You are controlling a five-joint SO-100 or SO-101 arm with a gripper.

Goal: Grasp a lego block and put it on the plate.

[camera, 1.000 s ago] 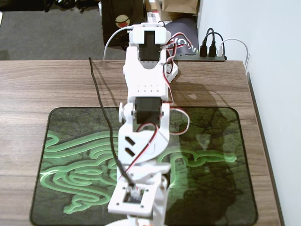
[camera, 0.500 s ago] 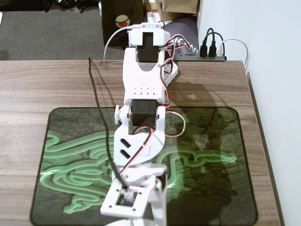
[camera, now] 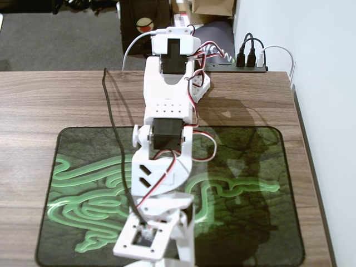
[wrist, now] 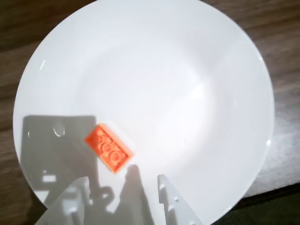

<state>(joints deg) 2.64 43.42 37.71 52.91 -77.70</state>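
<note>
In the wrist view, the lego block (wrist: 108, 146) lay flat on the plate (wrist: 197, 70), toward its lower left, hollow underside up and free of any grip. Just below it in the picture, the tool (wrist: 123, 187) hung above the plate with its two fingers parted and nothing between them. In the fixed view, the arm (camera: 161, 167) had swung slightly leftward and lowered over the past second. The placing looked done; only the retreat remained.
</note>
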